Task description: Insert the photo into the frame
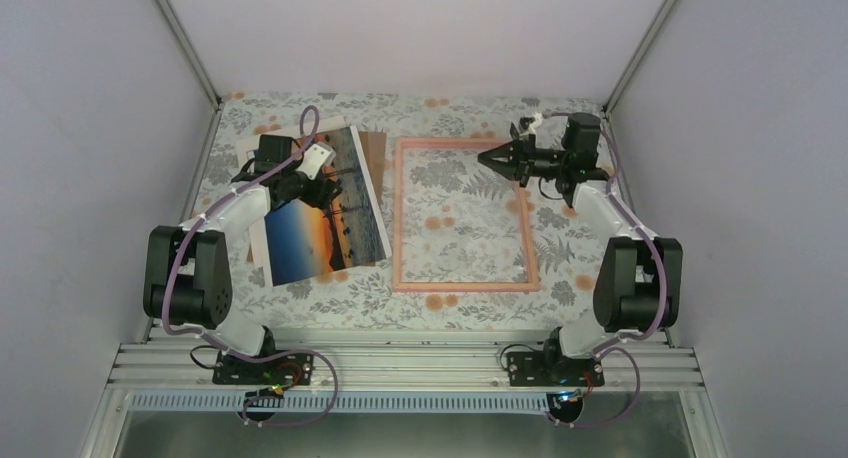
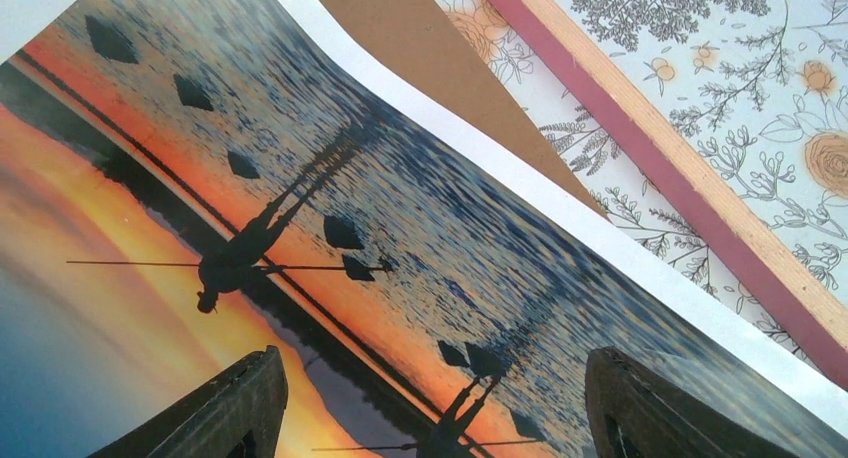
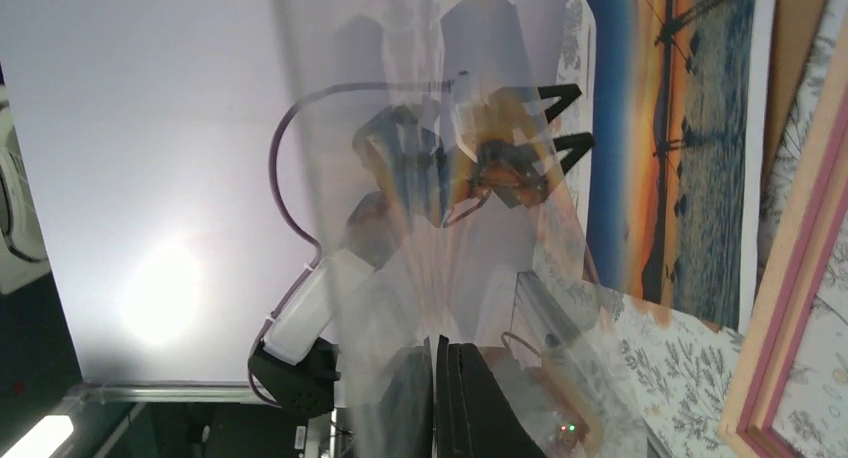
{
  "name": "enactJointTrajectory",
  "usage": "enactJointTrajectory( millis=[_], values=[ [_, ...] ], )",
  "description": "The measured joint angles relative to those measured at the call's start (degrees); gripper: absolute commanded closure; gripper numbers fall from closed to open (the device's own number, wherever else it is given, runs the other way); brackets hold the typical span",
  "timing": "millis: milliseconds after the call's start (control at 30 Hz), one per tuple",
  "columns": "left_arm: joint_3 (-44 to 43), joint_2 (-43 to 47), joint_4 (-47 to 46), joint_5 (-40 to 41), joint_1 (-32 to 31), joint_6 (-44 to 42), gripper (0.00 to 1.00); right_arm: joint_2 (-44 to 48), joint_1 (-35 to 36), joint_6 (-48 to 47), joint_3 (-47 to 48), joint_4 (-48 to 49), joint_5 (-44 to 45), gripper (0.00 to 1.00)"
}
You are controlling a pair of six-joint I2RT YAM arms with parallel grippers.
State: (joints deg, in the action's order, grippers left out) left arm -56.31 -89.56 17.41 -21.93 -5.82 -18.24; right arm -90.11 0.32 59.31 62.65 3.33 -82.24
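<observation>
The photo (image 1: 325, 218), an orange sunset over blue water with a white border, lies left of centre and partly over a brown board (image 1: 375, 148). In the left wrist view the photo (image 2: 330, 208) fills most of the view and bows slightly. My left gripper (image 1: 325, 183) hovers just over it, open, its fingertips (image 2: 245, 398) apart with only the print below them. The pink frame (image 1: 400, 218) lies flat in the middle. My right gripper (image 1: 485, 157) hangs over the frame's far right part, pointing left. Its jaws (image 3: 440, 353) are shut on the edge of a thin clear sheet (image 3: 420, 178).
The brown board (image 2: 400, 38) sticks out from under the photo toward the frame's left rail (image 2: 680, 168). Both lie on a floral tablecloth (image 1: 460, 218). Grey walls close in the back and sides, and a metal rail (image 1: 400, 363) runs along the near edge.
</observation>
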Motion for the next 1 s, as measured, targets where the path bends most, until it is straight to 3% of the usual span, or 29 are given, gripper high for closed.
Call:
enactJointTrajectory(
  millis=[200, 333, 700, 1000],
  values=[
    [0.0, 0.0, -1.7, -0.6, 0.2, 1.9, 0.25, 0.9, 0.0, 3.3, -8.8, 6.7, 2.5, 0.96],
    [0.0, 0.0, -2.0, -0.9, 0.2, 2.5, 0.24, -3.6, -0.1, -1.5, -10.1, 6.6, 4.9, 0.96],
    [-1.8, -0.2, -1.8, -3.1, 0.2, 3.5, 0.20, -16.1, -4.3, -24.7, -5.9, -9.6, 12.6, 0.96],
    [-2.7, -1.6, -1.8, -4.5, 0.2, 4.0, 0.21, -21.2, -5.7, -35.0, -2.1, -18.1, 15.1, 0.96]
  ],
)
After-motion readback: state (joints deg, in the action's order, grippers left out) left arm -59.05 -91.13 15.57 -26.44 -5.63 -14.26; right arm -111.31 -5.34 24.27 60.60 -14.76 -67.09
